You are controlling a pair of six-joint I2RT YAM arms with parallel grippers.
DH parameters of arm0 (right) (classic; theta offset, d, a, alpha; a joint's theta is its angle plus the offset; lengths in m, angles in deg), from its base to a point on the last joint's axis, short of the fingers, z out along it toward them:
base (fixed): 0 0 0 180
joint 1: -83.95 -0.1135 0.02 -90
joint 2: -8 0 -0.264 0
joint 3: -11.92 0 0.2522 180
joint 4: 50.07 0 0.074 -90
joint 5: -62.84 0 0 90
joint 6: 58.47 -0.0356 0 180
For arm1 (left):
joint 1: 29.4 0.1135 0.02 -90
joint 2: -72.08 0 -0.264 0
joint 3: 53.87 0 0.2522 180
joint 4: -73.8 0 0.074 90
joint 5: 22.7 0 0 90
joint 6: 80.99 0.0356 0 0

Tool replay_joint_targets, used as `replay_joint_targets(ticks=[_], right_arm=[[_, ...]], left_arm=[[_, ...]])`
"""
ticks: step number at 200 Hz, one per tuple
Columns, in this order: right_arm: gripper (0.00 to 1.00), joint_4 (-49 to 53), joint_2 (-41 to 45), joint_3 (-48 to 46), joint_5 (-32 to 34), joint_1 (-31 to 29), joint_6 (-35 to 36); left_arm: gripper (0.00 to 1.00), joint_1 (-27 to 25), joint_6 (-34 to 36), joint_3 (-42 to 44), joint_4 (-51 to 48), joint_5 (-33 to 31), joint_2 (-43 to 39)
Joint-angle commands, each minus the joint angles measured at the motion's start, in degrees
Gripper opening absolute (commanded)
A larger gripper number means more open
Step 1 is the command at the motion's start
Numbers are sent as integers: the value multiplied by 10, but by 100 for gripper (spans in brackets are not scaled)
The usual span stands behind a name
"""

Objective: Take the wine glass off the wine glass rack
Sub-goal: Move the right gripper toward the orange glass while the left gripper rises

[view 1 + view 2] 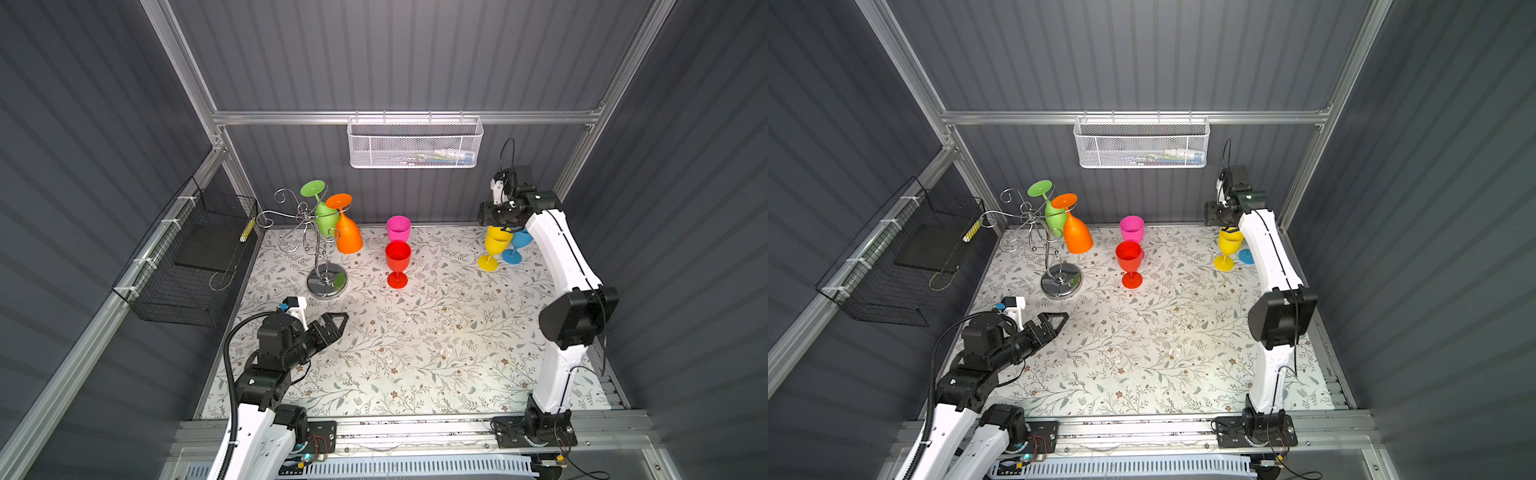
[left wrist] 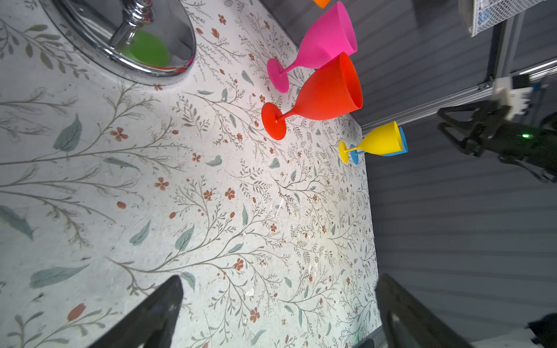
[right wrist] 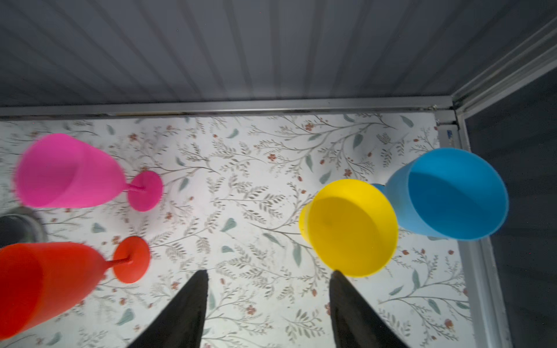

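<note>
The right gripper [image 3: 268, 272], jaws spread and empty, hangs over an upright yellow plastic wine glass [image 3: 351, 227] beside a blue plastic glass [image 3: 452, 195] at the table's [image 1: 415, 353] far right corner; the left gripper [image 2: 278, 277], likewise spread, sits low near the left edge. Past an upright pink plastic glass [image 1: 398, 228] and red plastic glass [image 1: 397, 257], the chrome wire wine glass rack [image 1: 322, 286] stands by the far left corner, its green plastic glass [image 1: 325, 218] and orange plastic glass [image 1: 348, 237] hanging bowl-down, long axes roughly vertical.

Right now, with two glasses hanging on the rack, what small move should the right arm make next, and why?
Probably lift the right gripper clear of the yellow glass and swing it toward the wine glass rack. Its jaws are open and empty, the yellow glass stands upright on the table, and the orange glass and green glass hang upside down on the rack.
</note>
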Motion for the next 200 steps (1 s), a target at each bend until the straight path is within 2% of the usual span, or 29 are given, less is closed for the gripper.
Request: replay_joint_targets(ticks=[1, 21, 54, 59, 81, 103, 152, 200], right_arm=[[67, -62, 48, -46, -9, -52, -43], [69, -109, 78, -80, -27, -101, -81], [71, -222, 99, -127, -113, -158, -184], [71, -237, 99, -131, -124, -164, -201], [69, -325, 95, -154, -169, -190, -273], [69, -360, 82, -154, -175, -230, -298], [68, -374, 59, -152, -164, -287, -303], [67, -471, 45, -186, -155, -325, -395]], left_arm=[[100, -2, -1, 10, -18, -11, -10], [100, -2, -19, 28, 8, -11, -16], [100, -2, -29, 23, 24, -11, -6], [100, -2, -27, 18, 17, -34, -3], [100, -2, -26, -4, -13, -68, 12], [100, -2, -36, -25, -44, -100, 38], [100, -2, -38, -106, -87, -166, 82], [100, -2, -8, -211, -142, -250, 129]])
